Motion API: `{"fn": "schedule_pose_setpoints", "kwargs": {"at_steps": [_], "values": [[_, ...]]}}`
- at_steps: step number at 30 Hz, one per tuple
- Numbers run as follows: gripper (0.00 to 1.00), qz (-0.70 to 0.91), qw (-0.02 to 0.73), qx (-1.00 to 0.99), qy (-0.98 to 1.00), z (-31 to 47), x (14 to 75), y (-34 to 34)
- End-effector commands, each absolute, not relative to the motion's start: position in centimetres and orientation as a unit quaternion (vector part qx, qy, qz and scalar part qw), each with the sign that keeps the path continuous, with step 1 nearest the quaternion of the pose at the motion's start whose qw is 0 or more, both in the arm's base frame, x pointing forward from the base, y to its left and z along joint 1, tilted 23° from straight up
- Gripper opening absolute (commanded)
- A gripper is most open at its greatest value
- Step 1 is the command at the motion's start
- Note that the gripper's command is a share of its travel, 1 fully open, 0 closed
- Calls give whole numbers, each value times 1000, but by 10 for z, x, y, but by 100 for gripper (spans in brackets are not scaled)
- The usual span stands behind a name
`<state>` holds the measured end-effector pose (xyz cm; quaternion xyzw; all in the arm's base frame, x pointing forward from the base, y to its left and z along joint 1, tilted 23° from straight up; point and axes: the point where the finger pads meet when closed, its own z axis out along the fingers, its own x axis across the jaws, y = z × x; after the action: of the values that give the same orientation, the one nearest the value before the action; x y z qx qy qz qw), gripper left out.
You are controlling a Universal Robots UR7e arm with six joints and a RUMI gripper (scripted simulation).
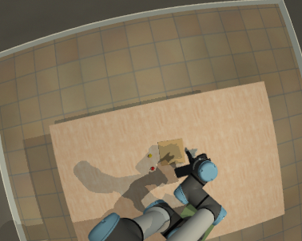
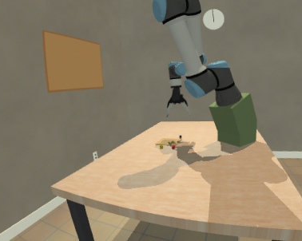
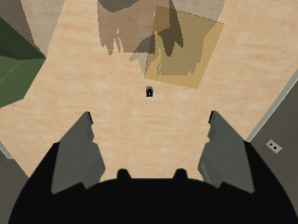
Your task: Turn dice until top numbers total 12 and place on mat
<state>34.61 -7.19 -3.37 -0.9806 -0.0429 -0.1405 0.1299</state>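
The tan mat [image 1: 171, 151] lies near the middle of the wooden table. A yellow die [image 1: 149, 155] and a red die [image 1: 152, 168] lie on the table just left of the mat, off it. A small black die [image 3: 149, 91] lies on bare wood close to the mat's edge [image 3: 184, 47], also off it. My gripper [image 3: 150, 112] [image 2: 177, 108] is open and empty, hanging well above the table, roughly over the black die [image 2: 180, 137]. The red die [image 2: 173, 147] and yellow die [image 2: 161, 146] are outside the wrist view. The top numbers are too small to read.
The arm's green pedestal [image 2: 234, 120] stands on the table to the right of the mat. The arm's shadow falls across the mat and the wood in front of it. A table edge shows at the right of the wrist view.
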Motion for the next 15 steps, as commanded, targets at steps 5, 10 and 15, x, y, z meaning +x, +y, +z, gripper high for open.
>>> {"fn": "schedule_pose_setpoints", "kwargs": {"at_steps": [5, 10, 15], "values": [[100, -151, 131, -978, -62, -47, 346, -97], [100, -151, 131, -978, -62, -47, 346, -98], [100, -151, 131, -978, -62, -47, 346, -98]]}}
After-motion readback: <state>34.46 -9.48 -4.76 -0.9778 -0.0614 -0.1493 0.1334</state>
